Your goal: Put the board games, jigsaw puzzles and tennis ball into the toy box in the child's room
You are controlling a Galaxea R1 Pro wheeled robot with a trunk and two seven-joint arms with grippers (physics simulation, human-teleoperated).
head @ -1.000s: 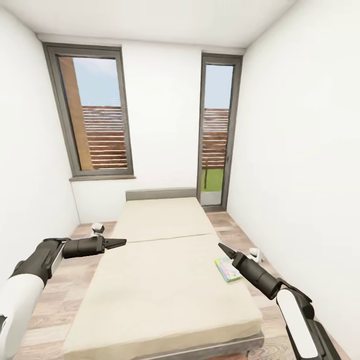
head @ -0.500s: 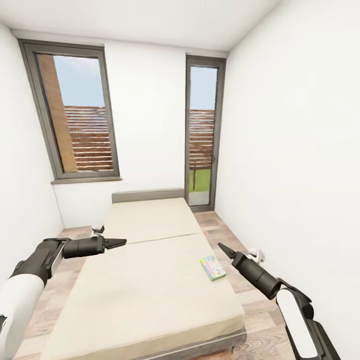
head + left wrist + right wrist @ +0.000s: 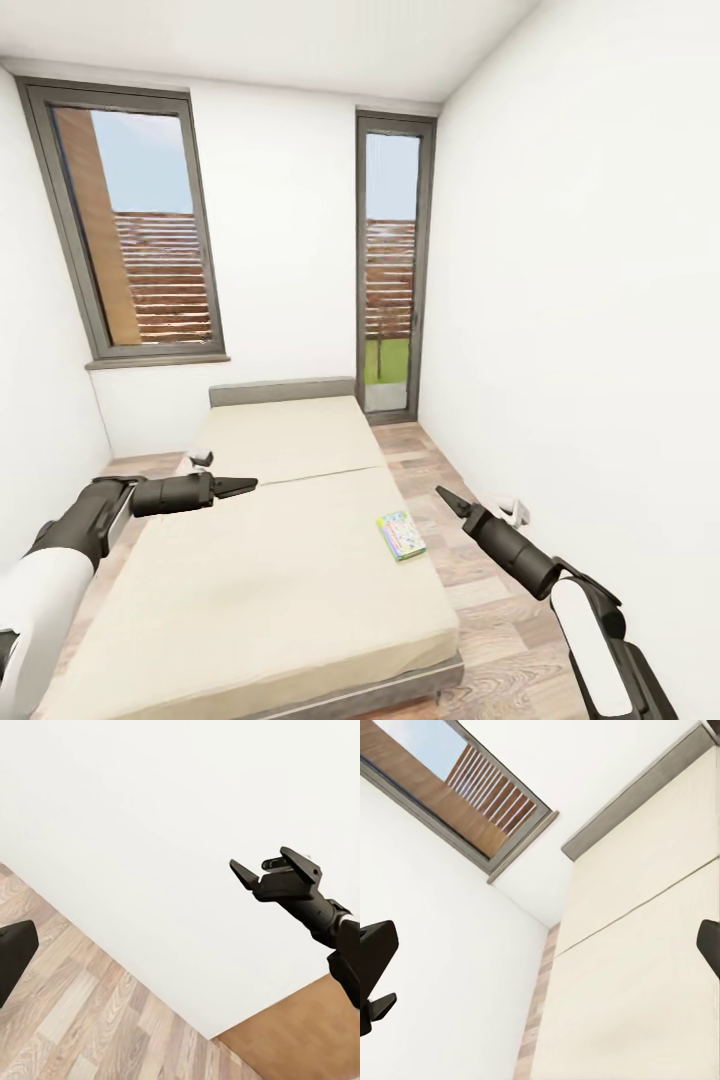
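1. Narrow room, white walls, wood floor [image 3: 470,600]; window [image 3: 135,230] on far wall, glass door [image 3: 390,270] beside it.
2. Bed [image 3: 250,580] fills middle of head view, beige mattress, grey headboard against far wall.
3. Left hand [image 3: 243,487] held level over near left part of mattress, carrying nothing. Head view too small to judge finger gap; own wrist camera catches one dark finger at frame edge. Open or clenched: cannot tell.
4. Right hand [image 3: 441,493] over floor strip between bed and right wall, tip aimed toward far wall. From left wrist camera, two fingers parted with a clear gap, nothing between: released and empty.
5. Board game [image 3: 400,535]: one thin flat box, pale lid with green edges, lying flat on mattress close to right edge, near right hand but apart from it.
6. Step in hand, by judgement: approach to bed for first pickup; nothing gathered yet.
7. Next move likely calls for closing in, lowering right hand to box edge; thin box on soft mattress may need sliding off the side to grip.
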